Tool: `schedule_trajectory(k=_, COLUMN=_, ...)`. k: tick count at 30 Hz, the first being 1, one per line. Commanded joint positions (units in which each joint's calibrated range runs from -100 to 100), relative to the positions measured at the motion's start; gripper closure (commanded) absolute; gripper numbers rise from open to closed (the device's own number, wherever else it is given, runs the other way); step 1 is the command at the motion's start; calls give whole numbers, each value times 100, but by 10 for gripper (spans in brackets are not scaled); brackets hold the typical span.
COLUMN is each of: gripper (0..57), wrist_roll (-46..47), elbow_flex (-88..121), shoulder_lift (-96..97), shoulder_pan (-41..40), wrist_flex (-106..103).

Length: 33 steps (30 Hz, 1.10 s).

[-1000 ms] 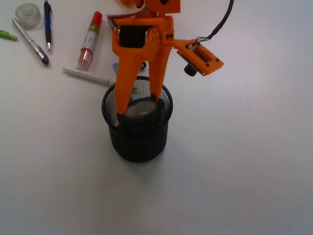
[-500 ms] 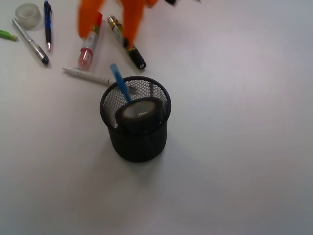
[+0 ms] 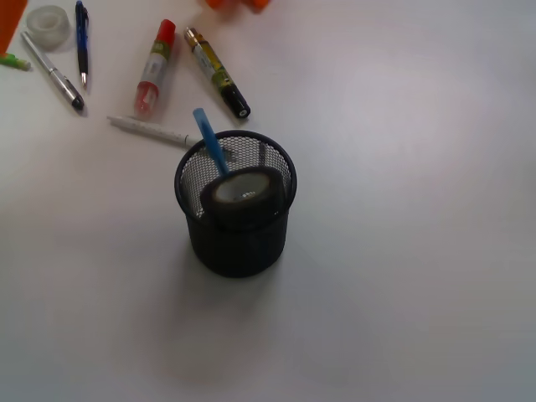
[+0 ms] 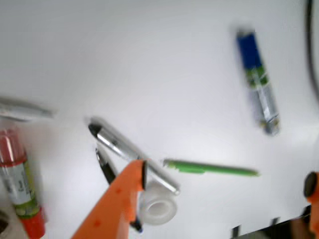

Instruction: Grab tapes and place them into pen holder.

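Observation:
The pen holder [image 3: 239, 239], a black mesh cup, stands mid-table in the front view. A black tape roll with a pale core [image 3: 244, 195] lies tilted in its mouth beside a blue pen [image 3: 209, 139]. The translucent whitish tape [image 3: 48, 23] lies at the far left corner, apart from the holder. In the wrist view my gripper [image 4: 224, 185] hangs open above that tape [image 4: 158, 207], with the left fingertip [image 4: 130, 183] just beside the roll and nothing between the fingers. In the front view only orange scraps of the arm [image 3: 238, 3] show at the top edge.
Around the whitish tape lie a silver pen [image 4: 130, 152], a green pen [image 4: 209, 168] and a dark blue pen [image 3: 81, 38]. A red-capped glue stick [image 3: 155, 69], a black marker [image 3: 216, 72] and a white pen [image 3: 151, 131] lie behind the holder. A blue-and-silver marker [image 4: 257, 82] lies farther off.
The gripper let go of the black tape in the holder, rose, and swung to the far left over the whitish tape. The black tape stays in the holder.

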Motion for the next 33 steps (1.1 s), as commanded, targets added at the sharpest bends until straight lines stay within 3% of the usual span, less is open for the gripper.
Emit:
schedule_trajectory(k=1, gripper=223, wrist_roll=-410, elbow_flex=1281, shoulder_lift=-290, shoulder_pan=693, wrist_flex=86)
schedule_trajectory(k=11, gripper=223, wrist_roll=-1021, elbow_flex=3011, shoulder_lift=-299, shoulder_pan=1239, wrist_flex=86)
schedule_trajectory(k=25, gripper=224, wrist_roll=-581, elbow_flex=3808, shoulder_lift=-1378, shoulder_pan=2630, wrist_flex=86)
schedule_trajectory(k=33, gripper=224, wrist_roll=-576, elbow_flex=4306, shoulder_lift=-1514, shoulder_pan=2600, wrist_flex=42)
